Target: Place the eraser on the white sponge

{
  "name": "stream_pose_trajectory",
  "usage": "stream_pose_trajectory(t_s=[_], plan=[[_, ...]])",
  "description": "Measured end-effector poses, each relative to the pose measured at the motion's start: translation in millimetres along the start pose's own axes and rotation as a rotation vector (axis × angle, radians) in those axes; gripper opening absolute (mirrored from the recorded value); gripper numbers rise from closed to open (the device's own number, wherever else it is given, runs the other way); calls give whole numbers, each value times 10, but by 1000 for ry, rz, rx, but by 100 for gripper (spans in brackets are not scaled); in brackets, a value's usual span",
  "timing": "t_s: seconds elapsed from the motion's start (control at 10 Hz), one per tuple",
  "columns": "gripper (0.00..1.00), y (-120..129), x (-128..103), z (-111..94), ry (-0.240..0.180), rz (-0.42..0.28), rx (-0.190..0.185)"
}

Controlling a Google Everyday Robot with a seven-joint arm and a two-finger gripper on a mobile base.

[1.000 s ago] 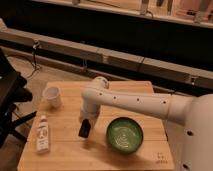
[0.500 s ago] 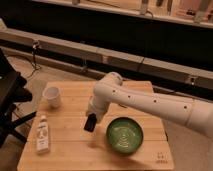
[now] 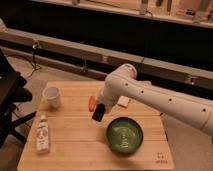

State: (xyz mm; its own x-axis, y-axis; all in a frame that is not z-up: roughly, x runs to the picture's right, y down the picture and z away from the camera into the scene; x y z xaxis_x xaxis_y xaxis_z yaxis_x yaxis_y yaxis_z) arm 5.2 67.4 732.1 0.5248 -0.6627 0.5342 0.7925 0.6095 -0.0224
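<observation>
My gripper [image 3: 98, 112] is the dark end of the white arm [image 3: 150, 97], which reaches in from the right. It hangs high above the middle of the wooden table [image 3: 75, 147]. The white sponge [image 3: 123, 101], a small flat pad, lies to the right of the gripper, partly behind the arm. A small orange-red oblong piece [image 3: 91, 103] lies on the table just up and left of the gripper; I cannot tell if it is the eraser, or if the gripper holds anything.
A green bowl [image 3: 124, 134] sits to the front right of the gripper. A white cup [image 3: 52, 96] stands at the back left. A white bottle with a green label [image 3: 42, 134] lies at the front left. Black equipment [image 3: 10, 100] stands beside the table's left edge.
The gripper has moved back and to the right, from the table's front middle towards the white sponge. The orange-red piece, hidden by the arm before, now shows.
</observation>
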Motion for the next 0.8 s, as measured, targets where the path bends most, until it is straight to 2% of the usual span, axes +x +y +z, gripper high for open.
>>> stream_pose_trajectory(t_s=[0.3, 0.5, 0.6, 0.8], plan=[[17, -75, 230, -136, 41, 1, 27], [17, -53, 243, -128, 25, 14, 25], [17, 35, 249, -107, 25, 30, 28], [17, 212, 451, -123, 28, 62, 38]])
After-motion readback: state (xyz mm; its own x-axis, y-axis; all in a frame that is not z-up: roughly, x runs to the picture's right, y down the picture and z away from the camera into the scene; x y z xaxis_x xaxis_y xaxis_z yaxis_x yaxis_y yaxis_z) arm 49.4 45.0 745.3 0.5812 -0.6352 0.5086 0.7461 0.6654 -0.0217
